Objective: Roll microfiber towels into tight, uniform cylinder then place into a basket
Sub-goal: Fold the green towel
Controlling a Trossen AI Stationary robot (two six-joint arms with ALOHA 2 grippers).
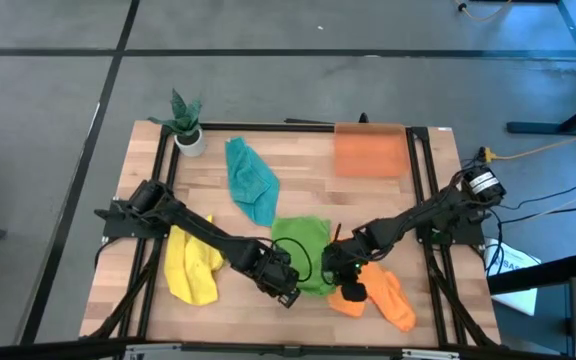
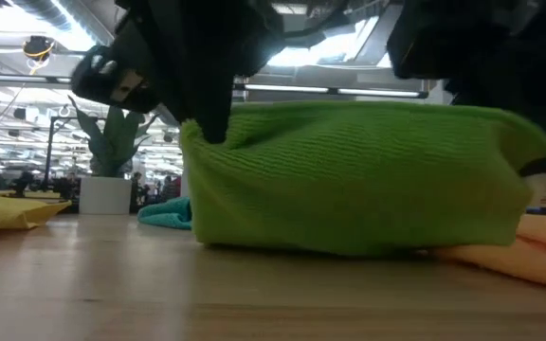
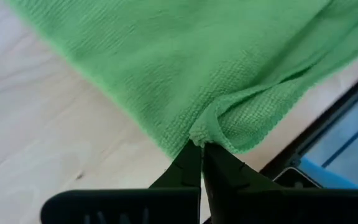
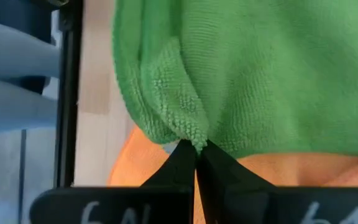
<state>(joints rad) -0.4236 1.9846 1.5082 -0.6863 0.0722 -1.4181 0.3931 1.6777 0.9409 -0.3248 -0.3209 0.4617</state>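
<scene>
High view — left hand (image 1: 286, 292) and right hand (image 1: 330, 268) each pinched tight on the green towel (image 1: 303, 245) edge, arms angled inward

plant (image 1: 185, 122) at table's (image 1: 298, 160) far-left corner, basket (image 1: 369, 152) far right, towels (image 1: 303, 252) nearer front

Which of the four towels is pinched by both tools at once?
The bright green towel, at the table's front centre. The left tool and right tool each clamp a corner; the yellow, teal and orange towels lie untouched.
</scene>
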